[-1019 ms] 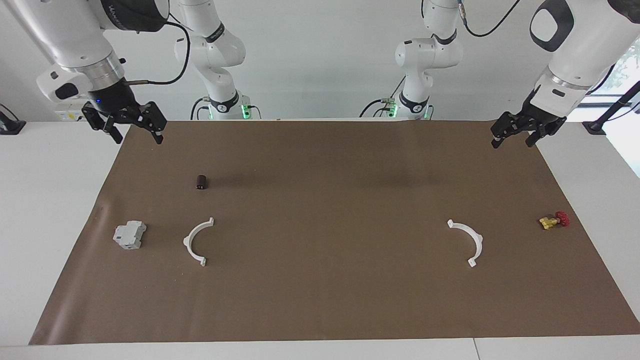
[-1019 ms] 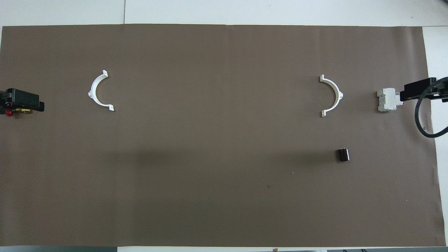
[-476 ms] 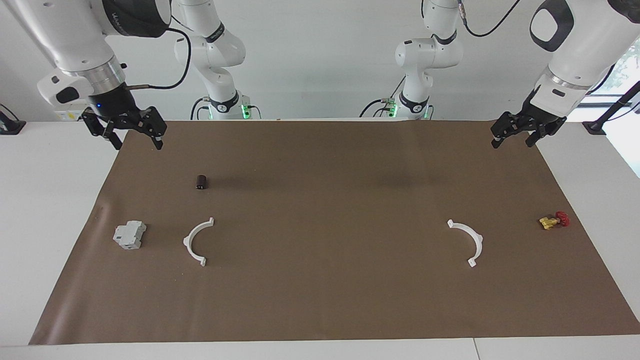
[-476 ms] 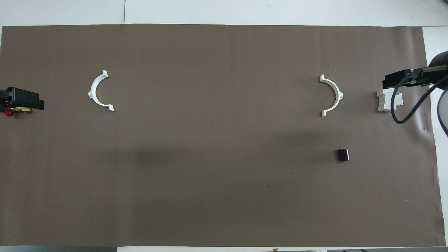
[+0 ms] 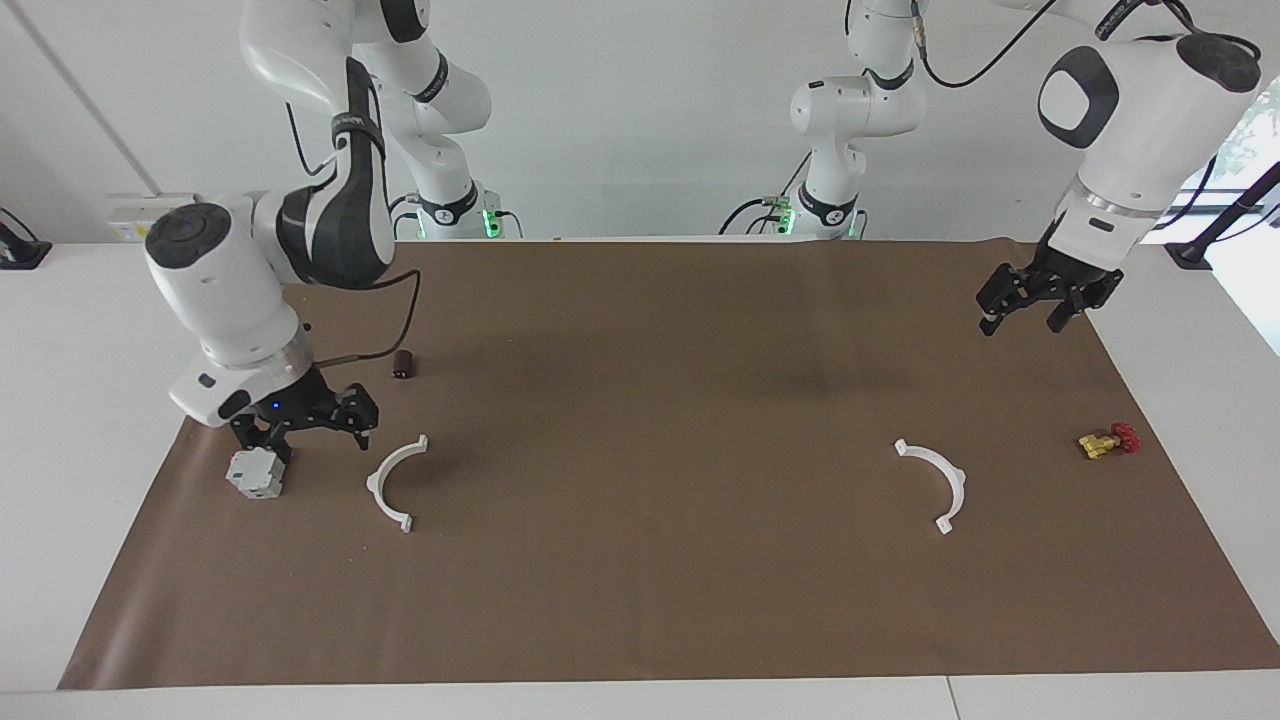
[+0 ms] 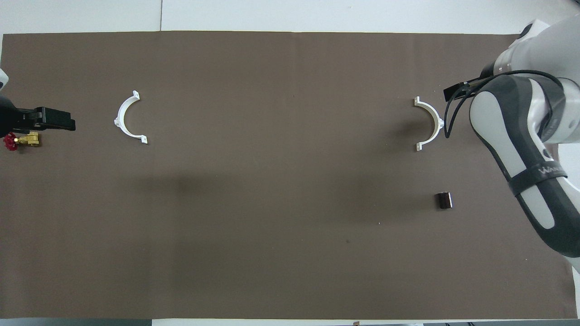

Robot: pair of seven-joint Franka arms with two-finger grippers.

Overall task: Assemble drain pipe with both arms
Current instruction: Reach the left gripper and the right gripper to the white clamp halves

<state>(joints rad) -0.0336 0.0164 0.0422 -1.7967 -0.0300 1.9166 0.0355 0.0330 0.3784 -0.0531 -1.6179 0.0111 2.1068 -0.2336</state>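
The table [image 5: 640, 620] bears a brown mat; right pincer [image 5: 305, 432], fingers spread wide, hangs well above the table between the grey box [image 5: 256, 472] and one white half-ring [image 5: 392, 483]; left pincer [image 5: 1030, 305], also spread, hangs above the mat; the other half-ring [image 5: 940, 482] lies well apart, near the brass valve [image 5: 1105, 440].

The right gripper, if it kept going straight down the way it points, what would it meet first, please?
Probably the brown mat, between the grey box and the half-ring beside it. The right gripper hangs open there; depth is unclear, so a finger might graze the box.
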